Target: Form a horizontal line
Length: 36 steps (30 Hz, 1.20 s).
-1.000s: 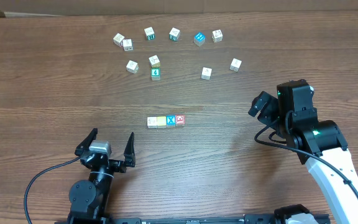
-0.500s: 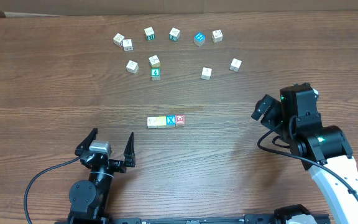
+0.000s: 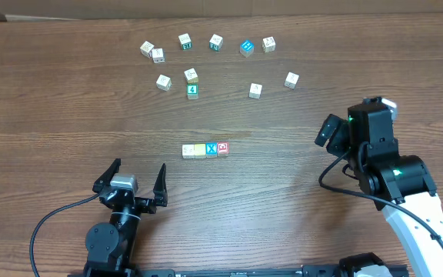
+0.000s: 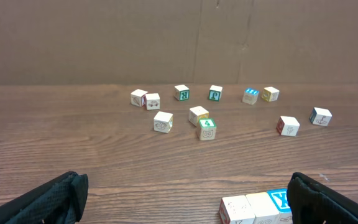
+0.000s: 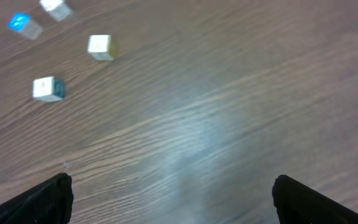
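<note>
A dark brown wood-grain tabletop [image 3: 68,115] fills every view, its grain running from side to side. Along its far edge stands a plain brown cardboard wall [image 4: 104,43] with one vertical seam [image 4: 199,43]. A pale sheen of light [image 5: 191,146] lies on the wood

Right gripper [image 5: 173,200] jaws stand wide apart over the wooden table [image 5: 229,124]. Upper left, blurred and well apart: a blue cube [image 5: 18,22], a pale cube [image 5: 99,46], a white cube [image 5: 47,88].

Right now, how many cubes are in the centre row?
4, side by side mid-table: white cube at the left end, then pale yellow cube, blue X cube, red-faced cube at the right end. None looks hidden.
</note>
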### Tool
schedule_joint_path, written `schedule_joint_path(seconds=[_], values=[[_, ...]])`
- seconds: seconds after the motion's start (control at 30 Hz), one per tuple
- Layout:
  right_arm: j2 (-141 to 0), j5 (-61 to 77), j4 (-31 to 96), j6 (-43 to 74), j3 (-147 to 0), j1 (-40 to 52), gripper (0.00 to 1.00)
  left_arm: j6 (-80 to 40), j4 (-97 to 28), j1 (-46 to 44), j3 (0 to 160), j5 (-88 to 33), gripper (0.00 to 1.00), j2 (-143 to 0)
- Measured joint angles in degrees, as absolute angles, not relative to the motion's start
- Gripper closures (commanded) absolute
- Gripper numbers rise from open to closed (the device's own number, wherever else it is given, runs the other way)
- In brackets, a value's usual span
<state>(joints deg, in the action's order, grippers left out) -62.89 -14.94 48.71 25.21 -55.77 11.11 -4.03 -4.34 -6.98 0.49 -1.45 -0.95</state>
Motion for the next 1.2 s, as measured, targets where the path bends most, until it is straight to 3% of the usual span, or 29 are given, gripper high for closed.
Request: schedule_joint_path(seconds=[0.33, 1.2], values=[[-62.9, -7.7, 38.0, 11.5, -51.1, 11.1, 0.0, -4.0, -4.4, -7.0, 0.5, -1.5, 0.0, -1.0], [-62.9, -1.7, 17.0, 9.1, -34.9, 11.1, 0.0, -4.0, -4.3, -7.0, 0.5, -1.5, 0.0, -1.0]])
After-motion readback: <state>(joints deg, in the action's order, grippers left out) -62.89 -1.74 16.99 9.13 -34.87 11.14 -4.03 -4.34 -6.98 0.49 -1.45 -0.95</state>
